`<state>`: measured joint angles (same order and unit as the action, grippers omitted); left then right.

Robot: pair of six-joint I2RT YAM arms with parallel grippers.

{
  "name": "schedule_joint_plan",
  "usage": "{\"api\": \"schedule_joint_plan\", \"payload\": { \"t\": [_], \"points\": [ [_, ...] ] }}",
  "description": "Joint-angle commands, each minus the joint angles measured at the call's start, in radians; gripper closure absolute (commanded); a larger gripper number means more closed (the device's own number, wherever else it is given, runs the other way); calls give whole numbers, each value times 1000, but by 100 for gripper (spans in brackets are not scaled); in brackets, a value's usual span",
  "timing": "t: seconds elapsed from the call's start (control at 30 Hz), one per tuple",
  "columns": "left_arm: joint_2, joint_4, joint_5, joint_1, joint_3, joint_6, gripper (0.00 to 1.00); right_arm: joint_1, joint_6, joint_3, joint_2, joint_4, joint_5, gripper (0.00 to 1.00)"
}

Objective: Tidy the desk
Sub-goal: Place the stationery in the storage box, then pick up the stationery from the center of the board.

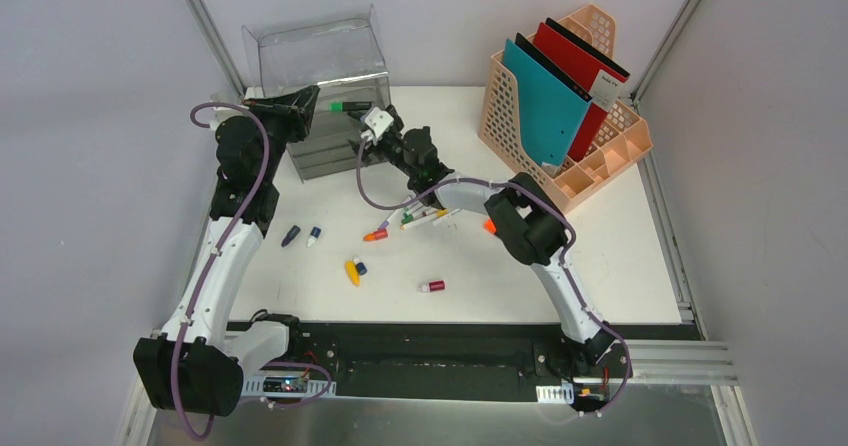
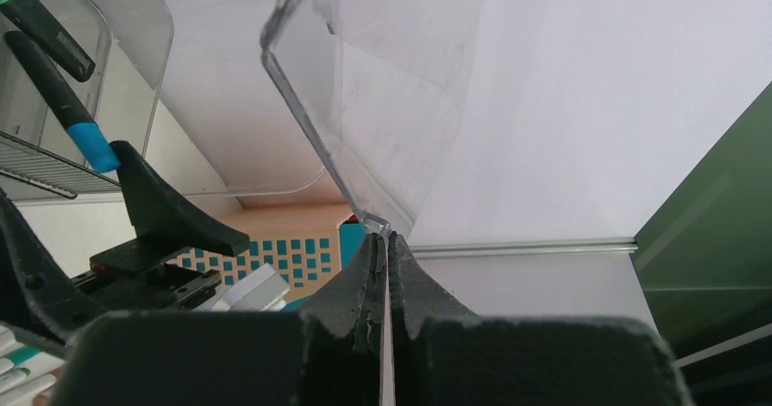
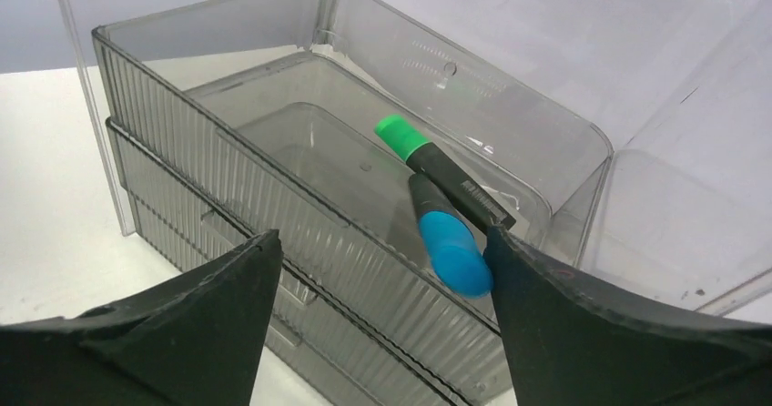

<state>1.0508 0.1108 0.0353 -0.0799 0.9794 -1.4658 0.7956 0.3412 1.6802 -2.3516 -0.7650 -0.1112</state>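
Note:
On the white desk, at the back left, stands a grey ribbed drawer box. Its clear lid is raised. My left gripper is shut on the lid's lower corner and holds it up. My right gripper hangs open over the box's top tray. A green-capped marker lies in the tray. A blue-capped marker sits tilted beside it, its cap against my right finger, with no grip on it.
Loose markers and caps lie mid-desk: a pen pile, an orange one, a yellow one, a red one, a dark cap. A peach file rack with teal and red folders stands back right. A black rail runs along the near edge.

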Motion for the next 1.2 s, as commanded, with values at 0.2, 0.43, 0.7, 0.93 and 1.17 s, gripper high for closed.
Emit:
{"api": "schedule_joint_plan", "payload": {
  "t": [0.2,0.43,0.7,0.93,1.17],
  "points": [
    [-44,49,5,-8,39,-9,100,16,98,-140,146,-131,18,7],
    [-52,50,11,-8,33,-6,100,18,113,-185,198,-131,-9,2],
    [-48,66,18,-8,17,-12,100,33,127,-365,329,-110,-191,2],
    [-51,71,21,-8,3,-16,100,36,122,-491,414,-76,-264,3],
    [-44,80,36,-8,-2,-19,100,-4,4,-617,585,87,-434,5]
  ]
}}
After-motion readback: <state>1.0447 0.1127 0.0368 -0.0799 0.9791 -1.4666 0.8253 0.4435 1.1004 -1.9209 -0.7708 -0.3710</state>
